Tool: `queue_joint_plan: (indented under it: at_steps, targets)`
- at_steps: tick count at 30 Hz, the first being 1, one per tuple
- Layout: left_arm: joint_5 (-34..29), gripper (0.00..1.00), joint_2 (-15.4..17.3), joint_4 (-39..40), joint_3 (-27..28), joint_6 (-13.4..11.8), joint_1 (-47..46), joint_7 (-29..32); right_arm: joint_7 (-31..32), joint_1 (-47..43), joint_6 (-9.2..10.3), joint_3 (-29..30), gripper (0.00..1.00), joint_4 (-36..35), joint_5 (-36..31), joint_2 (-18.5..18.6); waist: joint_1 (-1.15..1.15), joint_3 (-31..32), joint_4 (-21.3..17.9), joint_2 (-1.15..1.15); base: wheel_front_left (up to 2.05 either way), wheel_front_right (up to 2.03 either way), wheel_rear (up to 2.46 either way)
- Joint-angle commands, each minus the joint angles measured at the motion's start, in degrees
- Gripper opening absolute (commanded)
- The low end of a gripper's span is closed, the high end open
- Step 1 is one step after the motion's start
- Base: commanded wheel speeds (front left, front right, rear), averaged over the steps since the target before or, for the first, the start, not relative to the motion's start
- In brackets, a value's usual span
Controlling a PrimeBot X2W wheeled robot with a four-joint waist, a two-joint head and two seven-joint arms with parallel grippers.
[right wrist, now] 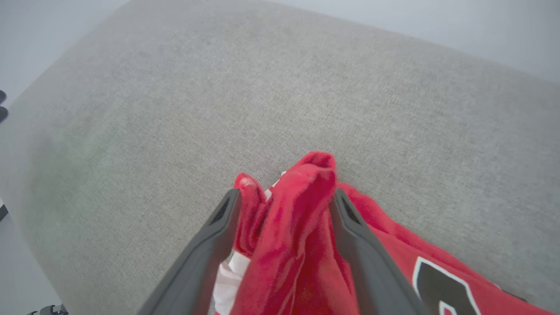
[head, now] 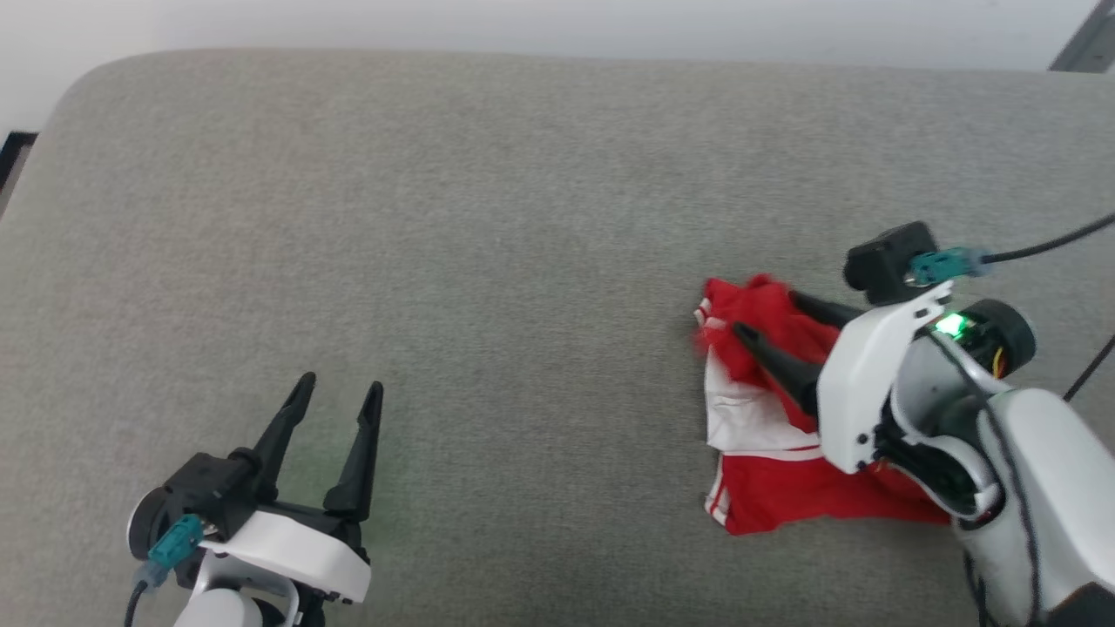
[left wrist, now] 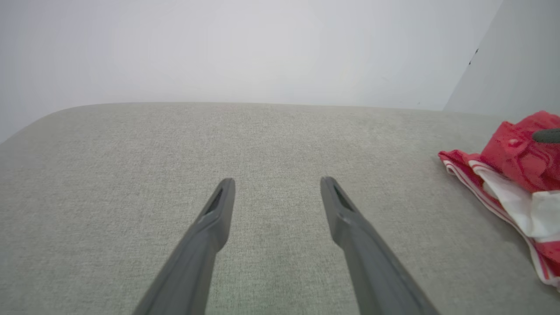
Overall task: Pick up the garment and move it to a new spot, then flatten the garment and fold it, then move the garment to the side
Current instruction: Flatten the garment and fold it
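At the right side of a grey upholstered surface (head: 523, 218), the right end effector (head: 767, 313) has its fingers spread, a raised bunch of the red garment (head: 766, 488) between them; the rest lies crumpled beneath. Well apart at the left, the left end effector (head: 341, 383) hovers open and empty.

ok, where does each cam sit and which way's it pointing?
Head: on the head, facing forward and down at the grey cushion; left claw lower left, right claw at the garment.
Left wrist: on left arm, looking along its open claw across the cushion.
Right wrist: on right arm, looking along its claw into the garment.
Shared: all three show the garment.
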State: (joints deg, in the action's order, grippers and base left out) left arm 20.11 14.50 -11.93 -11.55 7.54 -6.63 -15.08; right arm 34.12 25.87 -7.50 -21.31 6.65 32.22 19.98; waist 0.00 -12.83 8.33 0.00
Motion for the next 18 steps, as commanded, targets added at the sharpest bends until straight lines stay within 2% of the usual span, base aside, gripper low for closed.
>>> queue_joint_plan:
  at_steps: [1, 5, 9, 18]
  targets:
    - [0.28, 1.00, 0.18, 0.09, 0.42, -0.14, 0.55, -0.10, -1.27, 0.25, 0.03, 0.70, 1.00, -0.59, 0.52, 0.54, 0.00, 0.71, -1.12, 0.00, 0.00, 0.00, 0.00]
    - [0.96, 1.00, 0.31, -0.27, 0.87, -0.14, 1.12, -0.10, -6.17, -1.15, 0.04, 2.85, 1.00, 0.23, -0.03, 3.02, 0.00, 1.54, -2.99, 0.00, 0.00, 0.00, 0.00]
    - [2.08, 1.00, 0.02, -0.88, 1.45, -0.14, 1.33, -0.10, -15.06, -2.72, 0.03, 5.17, 1.00, 3.12, -1.16, 5.15, 0.00, 2.33, -4.67, 0.00, 0.00, 0.00, 0.00]
    - [3.72, 1.00, -0.79, -3.03, 4.89, -0.13, 1.42, -0.10, -39.46, -5.80, 0.03, 11.44, 1.00, 13.79, -2.92, 4.29, 0.00, 4.50, -7.74, 0.00, 0.00, 0.00, 0.00]
